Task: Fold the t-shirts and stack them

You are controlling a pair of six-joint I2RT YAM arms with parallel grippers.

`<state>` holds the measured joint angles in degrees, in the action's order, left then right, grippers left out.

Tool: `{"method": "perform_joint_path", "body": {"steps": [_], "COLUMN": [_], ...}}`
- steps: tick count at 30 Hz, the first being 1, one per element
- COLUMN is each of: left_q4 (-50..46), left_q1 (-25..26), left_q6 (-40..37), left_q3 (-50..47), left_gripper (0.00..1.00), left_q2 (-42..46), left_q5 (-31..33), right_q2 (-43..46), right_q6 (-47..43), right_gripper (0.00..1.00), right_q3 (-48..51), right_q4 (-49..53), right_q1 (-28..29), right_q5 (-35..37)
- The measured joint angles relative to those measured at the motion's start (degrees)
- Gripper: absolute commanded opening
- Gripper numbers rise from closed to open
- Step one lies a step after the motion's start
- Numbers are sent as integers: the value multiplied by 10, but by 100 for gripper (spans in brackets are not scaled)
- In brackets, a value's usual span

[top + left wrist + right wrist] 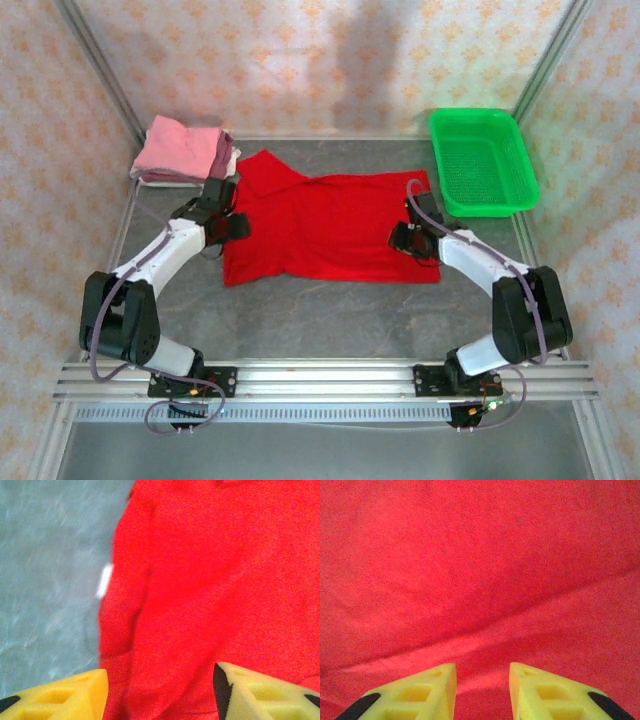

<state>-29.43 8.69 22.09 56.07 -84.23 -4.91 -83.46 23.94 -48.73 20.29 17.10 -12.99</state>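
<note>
The left pincer (pixel 160 670) gapes wide and empty over one edge of the red t-shirt (pixel 330 225); we see the right pincer (pixel 482 666), narrowly parted, gripping nothing, over its opposite side.

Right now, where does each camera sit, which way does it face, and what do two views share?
Top camera: above and behind the arm bases, facing down at the table; the left arm and right arm show.
Left wrist: on the left arm, facing down at the red t-shirt's edge and table; left gripper at bottom.
Right wrist: on the right arm, facing down at the red t-shirt; right gripper at bottom.
Shared: both wrist views see the red t-shirt.
</note>
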Motion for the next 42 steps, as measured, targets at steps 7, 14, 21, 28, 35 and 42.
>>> {"method": "perform_joint_path", "body": {"steps": [7,14,21,28,35,42], "left_q4": [12,21,-12,-31,-59,-92], "left_q1": [-2,-10,-32,-32,-28,-27], "left_q6": [20,19,14,24,62,44], "left_q3": [-81,-78,-105,-143,-202,-44], "left_gripper": [41,39,39,36,40,56], "left_q2": [-34,-71,-38,4,98,86], "left_q5": [-66,-78,-82,-93,-98,-57], "right_q2": [-5,-67,-40,22,54,75], "right_q6": [24,51,80,95,101,104], "right_gripper": [28,28,30,30,31,34], "right_q3": [28,23,56,111,128,43], "right_q4": [2,-2,-18,-7,22,76], "right_q1": [-2,-28,-82,-91,-90,-80], "right_q5": [13,14,12,4,-12,-12]}}
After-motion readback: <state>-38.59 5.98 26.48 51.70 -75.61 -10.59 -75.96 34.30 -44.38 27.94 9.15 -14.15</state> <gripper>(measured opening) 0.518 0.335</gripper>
